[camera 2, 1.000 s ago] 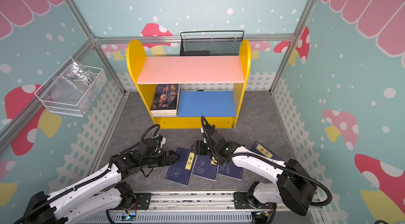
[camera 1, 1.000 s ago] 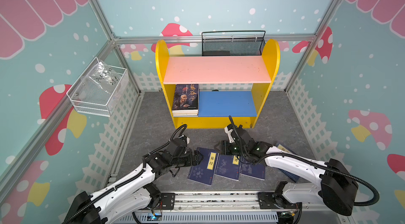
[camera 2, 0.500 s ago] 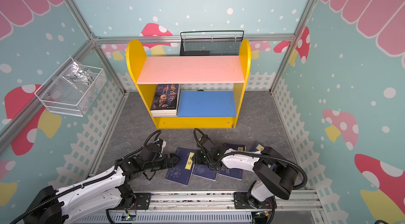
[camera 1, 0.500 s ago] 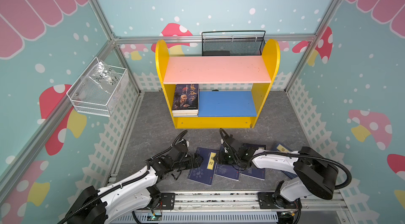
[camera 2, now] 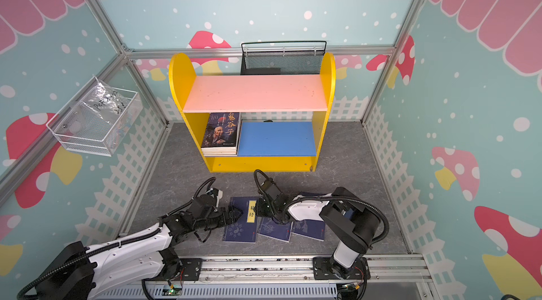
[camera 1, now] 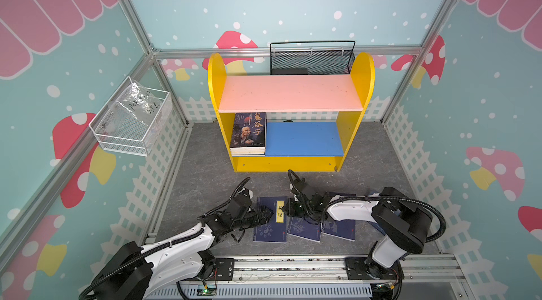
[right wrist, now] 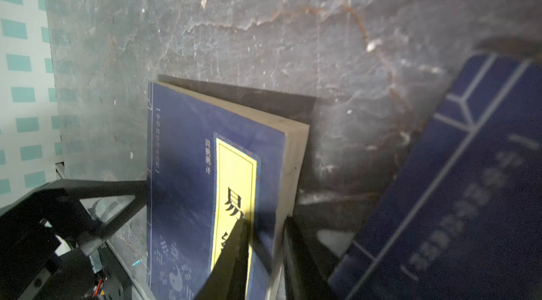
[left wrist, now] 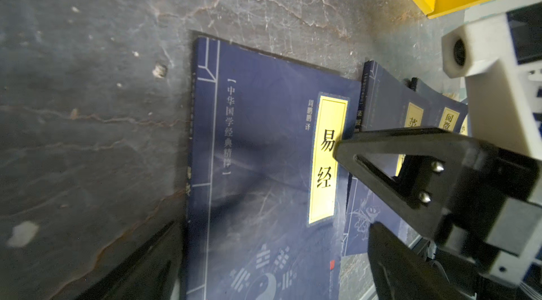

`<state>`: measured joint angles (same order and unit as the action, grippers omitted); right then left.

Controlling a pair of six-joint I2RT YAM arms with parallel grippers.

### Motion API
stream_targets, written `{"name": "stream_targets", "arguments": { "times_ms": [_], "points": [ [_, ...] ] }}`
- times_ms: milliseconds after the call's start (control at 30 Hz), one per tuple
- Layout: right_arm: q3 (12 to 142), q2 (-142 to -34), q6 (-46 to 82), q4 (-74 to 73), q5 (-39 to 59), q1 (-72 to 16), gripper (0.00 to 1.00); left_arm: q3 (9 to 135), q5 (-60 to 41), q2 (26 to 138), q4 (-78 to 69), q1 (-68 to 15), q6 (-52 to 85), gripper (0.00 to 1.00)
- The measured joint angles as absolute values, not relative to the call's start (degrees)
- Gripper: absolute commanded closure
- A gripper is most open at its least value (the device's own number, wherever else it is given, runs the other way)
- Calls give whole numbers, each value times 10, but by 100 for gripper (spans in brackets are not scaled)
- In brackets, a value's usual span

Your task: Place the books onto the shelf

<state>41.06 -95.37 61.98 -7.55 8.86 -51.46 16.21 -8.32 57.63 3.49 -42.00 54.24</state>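
Grey marbled floor point(camera 1: 202, 184) spreads in front of the shelf point(camera 1: 363, 78), and on it, just ahead of the shelf's middle, lies a navy book point(camera 1: 269, 232) with a yellow title label. The right gripper point(right wrist: 264, 220) is pinched onto the book's open page edge, one finger on the label and the other against the pages. That edge is tipped up off the floor in the right wrist view. The left gripper point(camera 1: 265, 216) hovers over the book's spine side with its jaws spread wide, holding nothing. Two more navy books point(camera 1: 305, 229) lie flat beside the first, on the side away from the left arm, slightly overlapped. A further one is mostly hidden under the right arm. On the shelf's blue lower board point(camera 1: 303, 138), at its left end, sits a stack of books point(camera 1: 247, 131) topped by a dark cover with an old man's face. Its pink upper board point(camera 1: 290, 93) is bare. Behind the shelf stands a black mesh basket point(camera 1: 311, 59), and well off to the shelf's left a white wire basket point(camera 1: 132, 125) hangs on the wall.
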Motion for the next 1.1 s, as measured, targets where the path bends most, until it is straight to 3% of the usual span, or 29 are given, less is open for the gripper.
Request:
{"name": "stream_targets", "arguments": {
  "times_ms": [767,1100],
  "points": [
    [440,-1022,602,-179,34,-490,78,107,-92,491,-141,-417,669,1],
    [447,-1039,605,-194,135,-518,78,118,-91,511,-237,-421,675,3]
  ]
}}
